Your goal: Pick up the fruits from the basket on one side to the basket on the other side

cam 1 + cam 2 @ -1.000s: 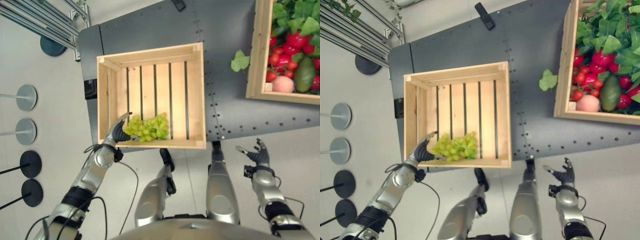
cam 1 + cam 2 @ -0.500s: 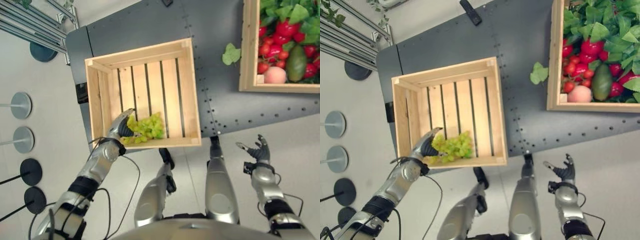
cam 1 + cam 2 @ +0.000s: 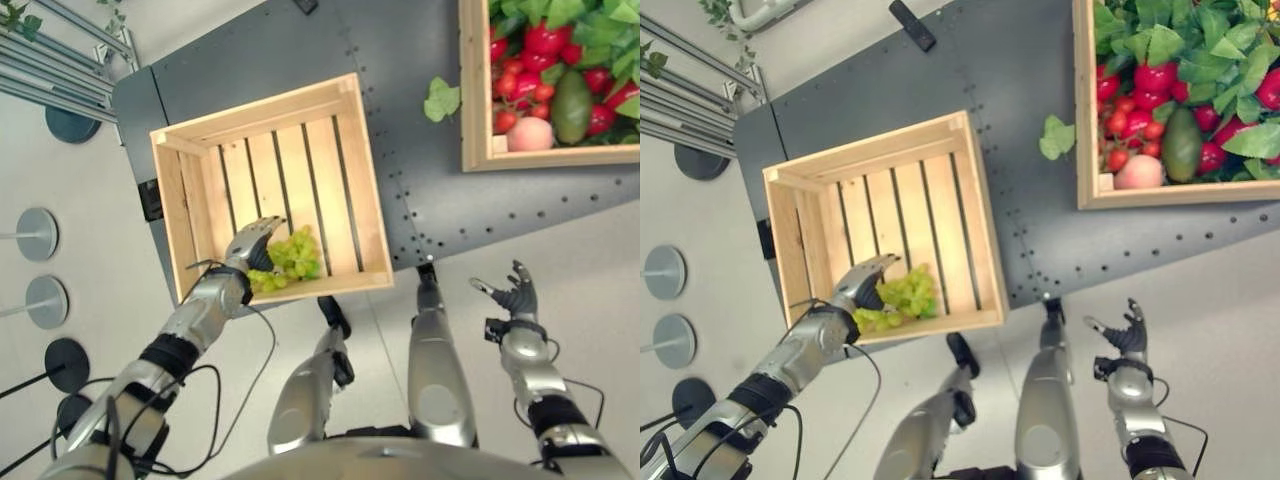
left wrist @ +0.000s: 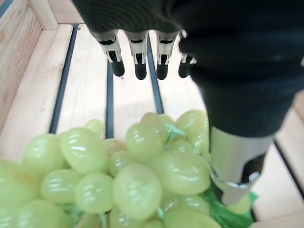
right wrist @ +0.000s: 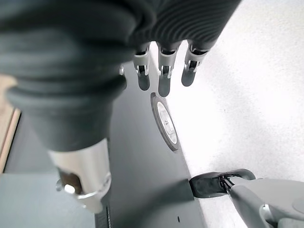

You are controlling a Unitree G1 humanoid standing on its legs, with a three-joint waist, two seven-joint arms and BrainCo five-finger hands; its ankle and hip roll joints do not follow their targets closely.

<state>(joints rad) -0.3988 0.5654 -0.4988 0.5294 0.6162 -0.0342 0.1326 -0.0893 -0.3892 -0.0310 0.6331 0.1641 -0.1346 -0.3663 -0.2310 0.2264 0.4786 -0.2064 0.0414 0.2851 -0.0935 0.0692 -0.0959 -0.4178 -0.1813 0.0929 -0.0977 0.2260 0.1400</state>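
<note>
since a second ago the whole head view has swung, so the crates sit differently in the picture, but against the empty crate (image 3: 270, 190) itself the real change is small: the left hand (image 3: 248, 247) has come further in over the near rim, and its fingers, which then lay along the side of the grapes (image 3: 291, 258), now stretch straight out above the bunch. the grapes rest on the slatted floor of the empty crate, at the near side and toward its left corner, close to the near wall. in the left wrist view the fingers (image 4: 137, 61) are straight and spread in a row over the slats beyond the grapes (image 4: 137, 175), not curled round anything, while the thumb (image 4: 236, 161) stands beside the bunch and appears to touch its edge; nothing is pinched, so the hand is released. the empty crate stands on a dark table (image 3: 420, 170), its left wall near the table's left edge. to the right of the empty crate, well apart from it across bare tabletop, is a full crate (image 3: 480, 150) holding red fruits, a peach, an avocado and green leaves; one loose leaf (image 3: 440, 100) lies on the table between the two crates, nearer the full one. the right hand (image 3: 514, 297) hangs off the table on the near side, to the right of the empty crate, fingers relaxed and spread, holding nothing.
</note>
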